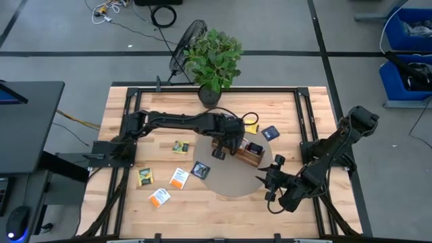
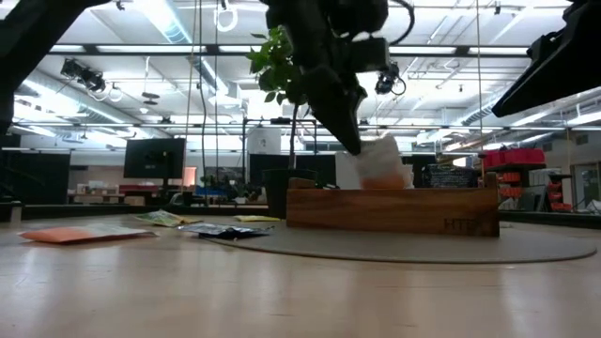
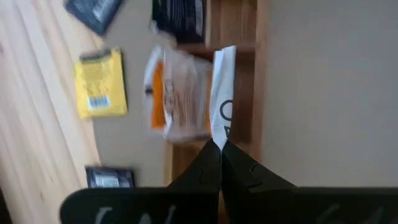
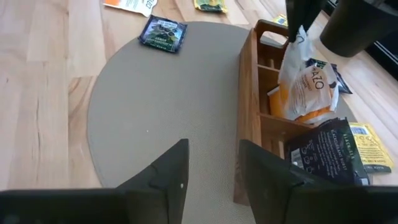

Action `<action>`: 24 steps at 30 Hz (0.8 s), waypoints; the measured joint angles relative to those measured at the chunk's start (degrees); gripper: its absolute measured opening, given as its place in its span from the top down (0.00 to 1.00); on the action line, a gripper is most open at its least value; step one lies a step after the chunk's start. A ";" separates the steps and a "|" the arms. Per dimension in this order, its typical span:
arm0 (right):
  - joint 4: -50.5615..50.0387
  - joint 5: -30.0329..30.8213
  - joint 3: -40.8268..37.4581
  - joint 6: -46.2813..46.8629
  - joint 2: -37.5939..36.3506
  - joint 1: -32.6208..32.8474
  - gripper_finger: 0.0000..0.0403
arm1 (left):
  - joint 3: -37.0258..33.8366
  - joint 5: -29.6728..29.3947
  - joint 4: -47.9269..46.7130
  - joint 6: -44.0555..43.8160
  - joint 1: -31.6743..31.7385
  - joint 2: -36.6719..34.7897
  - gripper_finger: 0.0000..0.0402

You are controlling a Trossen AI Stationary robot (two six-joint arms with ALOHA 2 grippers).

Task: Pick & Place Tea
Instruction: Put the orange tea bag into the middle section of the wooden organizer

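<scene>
Left tool (image 3: 220, 144) pinches white-and-orange tea packet (image 3: 186, 93) over wooden box (image 3: 239, 37).

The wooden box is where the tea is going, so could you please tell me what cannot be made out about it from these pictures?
- How many compartments of the wooden box hold tea: high view, the left gripper and arm cover much of it.
- The box's inside: low view, its side wall hides it.
- The white-and-orange packet's print: left wrist view, blurred.
- The box's far end: right wrist view, the left gripper covers part of it.
</scene>
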 joint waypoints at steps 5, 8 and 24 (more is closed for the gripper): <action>-0.09 -0.03 0.00 -0.11 0.00 0.00 0.63 | 0.03 -0.65 -0.11 0.56 0.04 0.56 0.99; -0.21 0.21 0.00 -0.12 0.00 0.00 0.63 | 0.04 -0.94 0.42 0.86 0.33 0.93 0.99; 0.03 0.20 0.00 0.09 0.02 -0.02 0.63 | 0.00 -8.38 5.32 1.33 0.72 2.76 0.83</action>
